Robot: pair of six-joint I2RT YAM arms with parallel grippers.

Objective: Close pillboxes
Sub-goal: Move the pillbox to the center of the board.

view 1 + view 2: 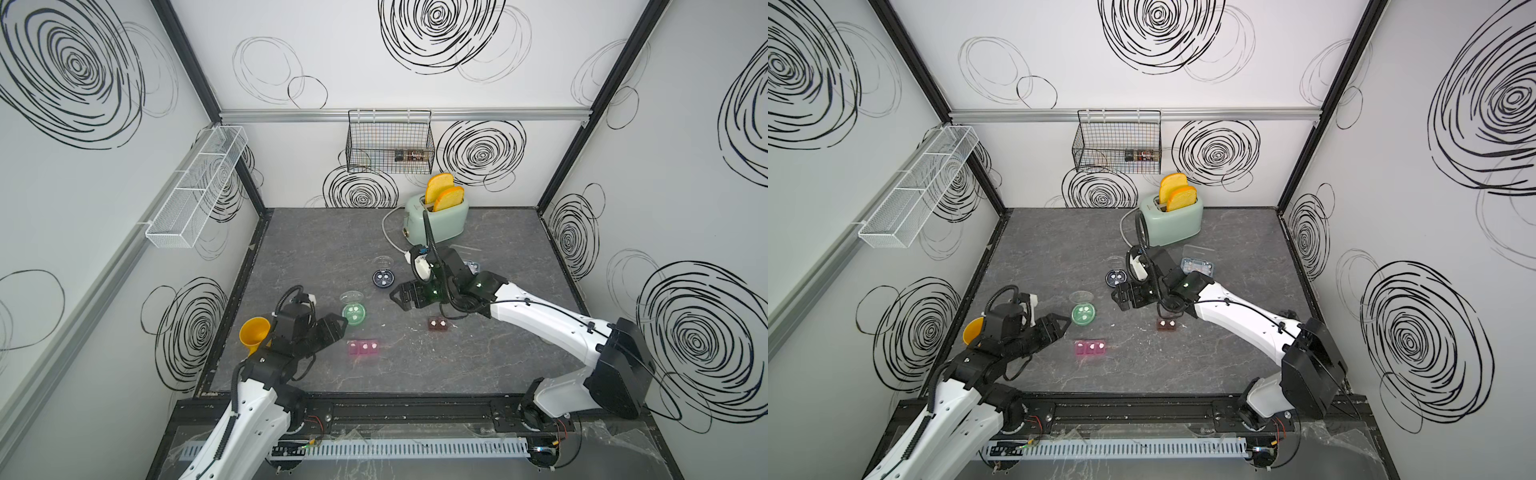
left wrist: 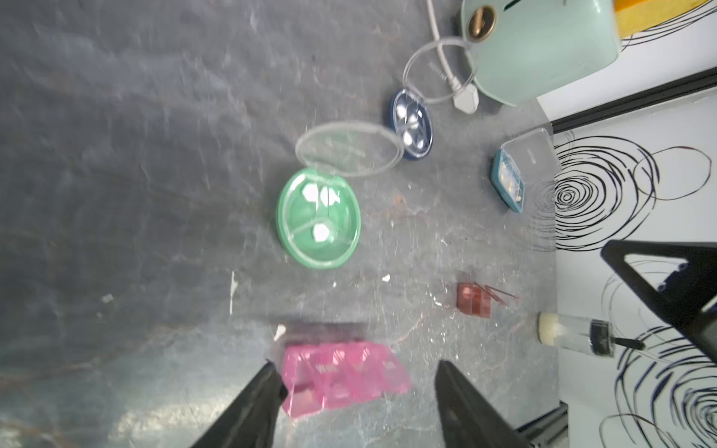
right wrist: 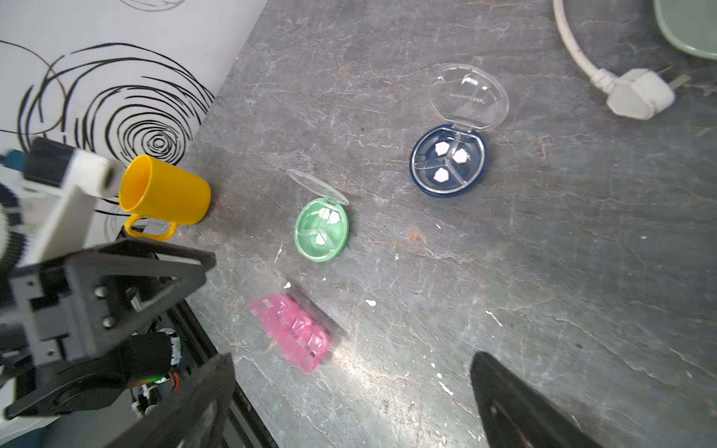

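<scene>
Nearby, a mint-green toaster (image 1: 440, 222) stands at the rear edge of the surface (image 1: 478, 361), its white plug (image 3: 636, 93) close to the open round navy pillbox (image 1: 383, 278). A yellow mug (image 1: 254, 332) sits at the left edge, partly behind the left arm. The left end effector (image 1: 337, 332), jaws apart, hovers just beside the pink strip (image 1: 363, 347), with the open round green pillbox (image 1: 354, 313) just beyond. The right end effector (image 1: 398, 298), spread wide, hangs between the round navy pillbox and the brown two-cell box (image 1: 438, 323). The clear-blue box (image 1: 1197, 266) lies partly behind the right arm. Wrist views blur the pink strip.
</scene>
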